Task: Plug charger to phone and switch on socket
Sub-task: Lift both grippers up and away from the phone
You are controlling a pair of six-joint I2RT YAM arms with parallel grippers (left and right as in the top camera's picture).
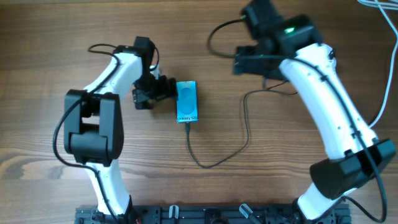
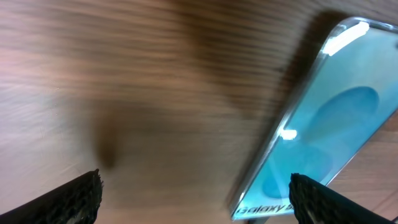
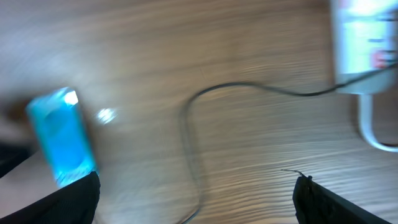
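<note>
Wood-grain table (image 1: 50,37), brown, fills every view. Phone (image 1: 187,101) lies flat on it, cyan screen up. Left gripper (image 1: 168,89) just beside phone's long edge, fingers spread wide, nothing between. Charger (image 1: 239,146) cable meets phone's text-end short edge, loops away across table to white socket (image 3: 364,37). Right gripper (image 3: 196,202) well apart from phone, fingers spread, empty.

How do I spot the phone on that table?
Look at the middle of the brown wooden table, just beside the left arm's black gripper. A small flat rectangular phone lies there, a thin black cable reaching its near end. Only it has a glowing cyan screen.
</note>
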